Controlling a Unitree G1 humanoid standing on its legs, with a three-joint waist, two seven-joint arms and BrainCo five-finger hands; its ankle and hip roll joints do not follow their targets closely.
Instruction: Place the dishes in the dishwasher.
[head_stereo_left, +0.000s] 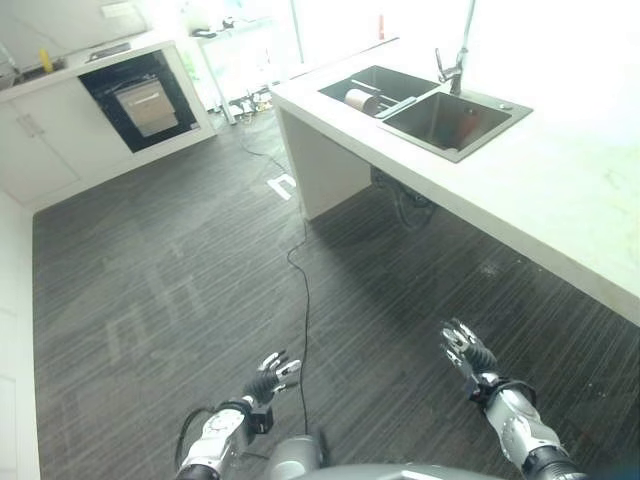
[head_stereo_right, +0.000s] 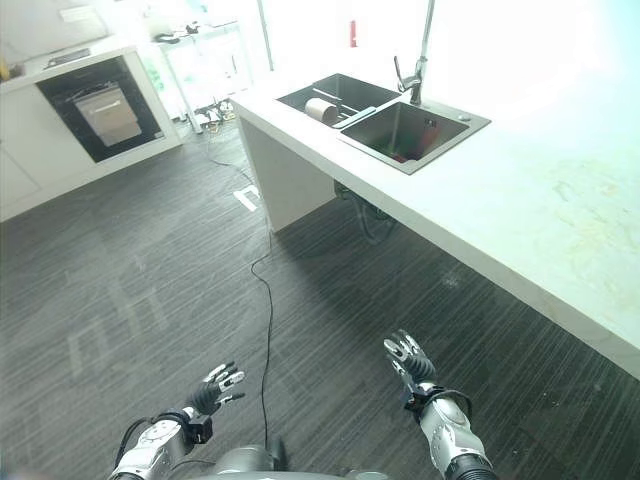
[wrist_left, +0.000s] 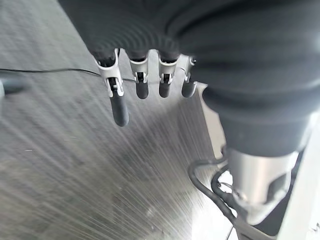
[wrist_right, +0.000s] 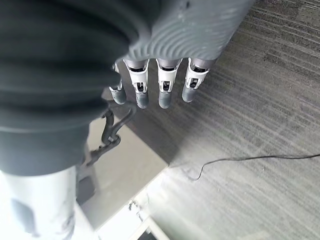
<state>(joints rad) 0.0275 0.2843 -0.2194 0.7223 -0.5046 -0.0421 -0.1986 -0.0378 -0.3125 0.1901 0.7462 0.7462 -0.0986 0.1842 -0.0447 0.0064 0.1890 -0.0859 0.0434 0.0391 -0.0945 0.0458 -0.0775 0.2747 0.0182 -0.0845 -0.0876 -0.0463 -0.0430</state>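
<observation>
A humanoid robot is standing on a dark wood-grain floor (head_stereo_left: 200, 280) with both hands hanging low and holding nothing. The left hand (head_stereo_left: 268, 378), at about seven o'clock in the head views, is showing relaxed, spread fingers (wrist_left: 119, 107); the right hand (head_stereo_left: 466, 350), at about five o'clock, is likewise loosely open, its fingers (wrist_right: 165, 97) pointing down at bare floor.

The dishes to be loaded are sitting well apart from both hands, up at one o'clock. There a two-basin sink (head_stereo_left: 500, 130) is set into a pale counter (head_stereo_left: 560, 200) beneath a tall tap (head_stereo_left: 455, 65). The farther basin is holding what appears to be a light cylindrical cup or bowl (head_stereo_left: 357, 98) lying on its side, along with a pale flat utensil or rack beside it. The nearer basin is showing a faint reddish item (head_stereo_right: 428, 125) against its wall, too dim to identify.

The dishwasher (head_stereo_left: 145, 105), a dark built-in opening among white cabinets at eleven o'clock, is standing across the room from the sink; whether its door is open cannot be told.

The likely hazard is the carry itself: a wet, round dish could slip from the fingers over hard flooring. The counter edge could also catch an arm reaching in too low.
</observation>
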